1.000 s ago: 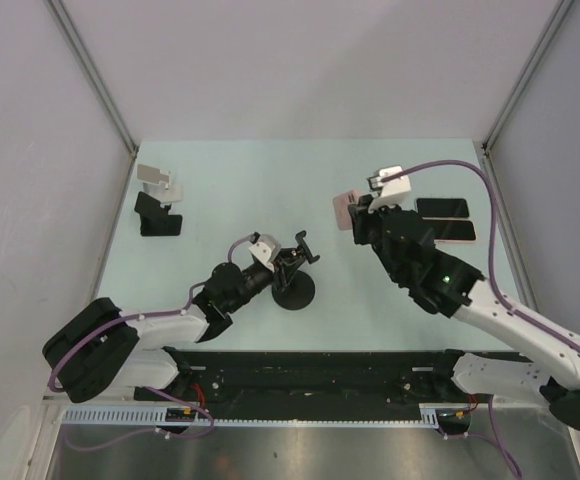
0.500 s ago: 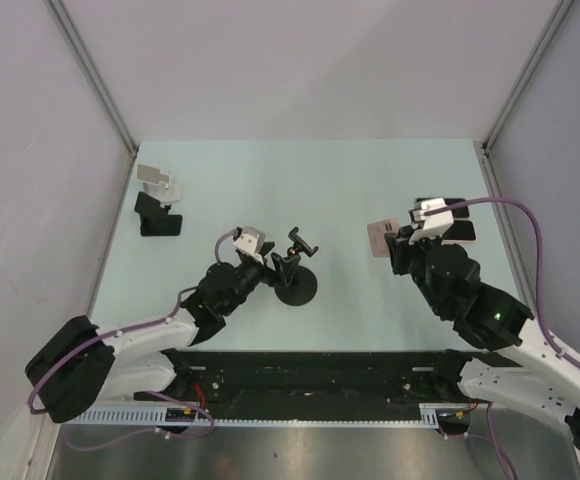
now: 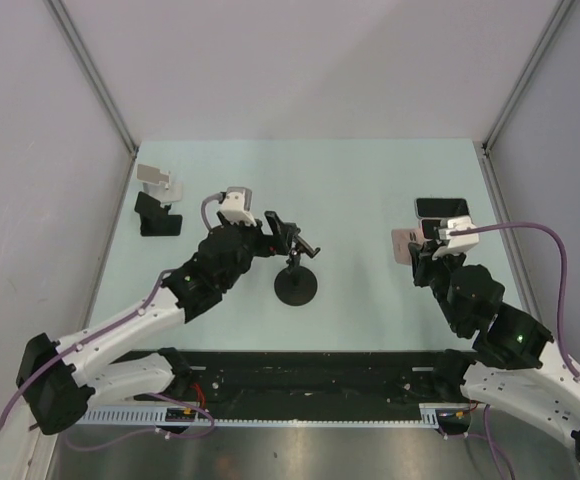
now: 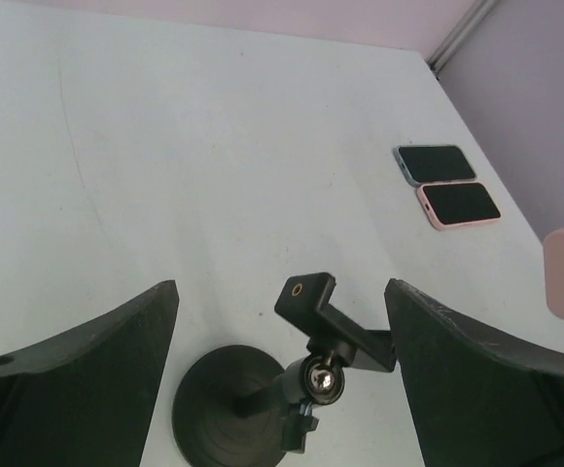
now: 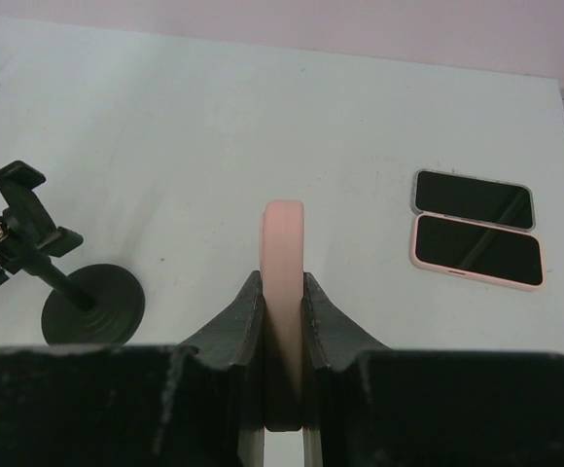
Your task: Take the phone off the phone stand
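The black phone stand (image 3: 296, 287) sits mid-table on its round base, and its clamp (image 4: 335, 326) holds nothing. My left gripper (image 3: 273, 236) hovers just left of and above the clamp, open; in the left wrist view its fingers (image 4: 117, 341) straddle the stand (image 4: 253, 413) without touching it. The pink phone (image 5: 283, 233) stands edge-on between the fingers of my right gripper (image 5: 283, 277), which is shut on it. In the top view the phone (image 3: 402, 245) hangs above the table, to the right of the stand, with the right gripper (image 3: 420, 250) at its right.
Two other phones lie side by side at the right edge, a dark one (image 5: 474, 198) and a pink-cased one (image 5: 476, 251). A white stand (image 3: 157, 180) and a black stand (image 3: 157, 217) are at the far left.
My left gripper has opened, let go of the stand and moved up and back from it. The right arm has carried the pink phone to the right, away from the stand.
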Robot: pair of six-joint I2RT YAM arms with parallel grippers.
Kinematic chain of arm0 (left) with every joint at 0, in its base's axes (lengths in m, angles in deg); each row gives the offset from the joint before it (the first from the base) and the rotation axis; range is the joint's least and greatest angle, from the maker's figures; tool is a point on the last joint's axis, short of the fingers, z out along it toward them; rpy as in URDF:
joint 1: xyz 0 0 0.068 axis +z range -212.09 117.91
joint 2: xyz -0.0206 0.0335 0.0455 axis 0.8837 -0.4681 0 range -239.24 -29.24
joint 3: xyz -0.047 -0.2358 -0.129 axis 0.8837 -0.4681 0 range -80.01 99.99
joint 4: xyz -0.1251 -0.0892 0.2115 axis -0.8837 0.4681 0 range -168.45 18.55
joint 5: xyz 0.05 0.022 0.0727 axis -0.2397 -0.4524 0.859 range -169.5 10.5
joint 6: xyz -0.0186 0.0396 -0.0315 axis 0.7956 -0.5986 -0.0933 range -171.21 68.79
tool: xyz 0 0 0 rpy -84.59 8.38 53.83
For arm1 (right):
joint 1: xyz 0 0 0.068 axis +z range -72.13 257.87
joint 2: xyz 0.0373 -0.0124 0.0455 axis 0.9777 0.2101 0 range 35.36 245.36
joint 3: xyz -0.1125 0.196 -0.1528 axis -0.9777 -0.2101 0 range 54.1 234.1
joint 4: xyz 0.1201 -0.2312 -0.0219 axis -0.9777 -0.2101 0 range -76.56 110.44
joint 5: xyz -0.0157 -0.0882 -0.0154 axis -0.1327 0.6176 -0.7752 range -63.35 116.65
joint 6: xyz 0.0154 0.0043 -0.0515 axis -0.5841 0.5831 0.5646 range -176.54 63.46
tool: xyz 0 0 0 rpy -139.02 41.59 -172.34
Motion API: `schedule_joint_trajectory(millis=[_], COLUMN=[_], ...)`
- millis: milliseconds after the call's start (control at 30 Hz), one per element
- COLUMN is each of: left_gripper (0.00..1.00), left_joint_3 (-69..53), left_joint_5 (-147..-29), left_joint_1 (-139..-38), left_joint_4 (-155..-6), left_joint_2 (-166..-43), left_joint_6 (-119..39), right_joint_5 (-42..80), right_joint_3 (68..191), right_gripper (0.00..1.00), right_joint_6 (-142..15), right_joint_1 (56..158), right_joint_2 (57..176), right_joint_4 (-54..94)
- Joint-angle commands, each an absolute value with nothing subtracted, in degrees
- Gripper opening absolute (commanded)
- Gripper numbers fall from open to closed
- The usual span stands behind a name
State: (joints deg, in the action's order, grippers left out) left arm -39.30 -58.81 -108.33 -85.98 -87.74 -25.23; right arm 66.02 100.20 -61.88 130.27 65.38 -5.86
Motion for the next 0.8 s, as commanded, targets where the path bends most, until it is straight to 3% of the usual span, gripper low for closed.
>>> schedule_joint_trajectory(millis=[0,567,667,767], left_gripper=[0.91,0.84,0.76,0.55], left_joint_3=[-32.7,-24.8,-23.8,-23.6], left_joint_5=[-57.5,-61.3,-61.9,-62.4], left_joint_1=[-109.8,-110.7,-110.7,-110.7], left_joint_4=[-75.3,-71.0,-70.8,-70.4], left_joint_2=[-91.2,-104.2,-105.3,-104.9], left_joint_6=[-22.0,-22.7,-23.3,-24.3], right_joint_5=[68.4,68.7,68.7,68.9], right_joint_3=[100.9,100.6,100.6,100.6], right_gripper=[0.0,0.0,0.0,0.0], right_joint_6=[-60.9,-61.5,-61.5,-61.6], right_joint_1=[130.0,130.1,130.1,130.2], right_joint_2=[64.1,63.5,63.6,63.0], right_joint_4=[-1.8,-2.4,-2.6,-2.7])
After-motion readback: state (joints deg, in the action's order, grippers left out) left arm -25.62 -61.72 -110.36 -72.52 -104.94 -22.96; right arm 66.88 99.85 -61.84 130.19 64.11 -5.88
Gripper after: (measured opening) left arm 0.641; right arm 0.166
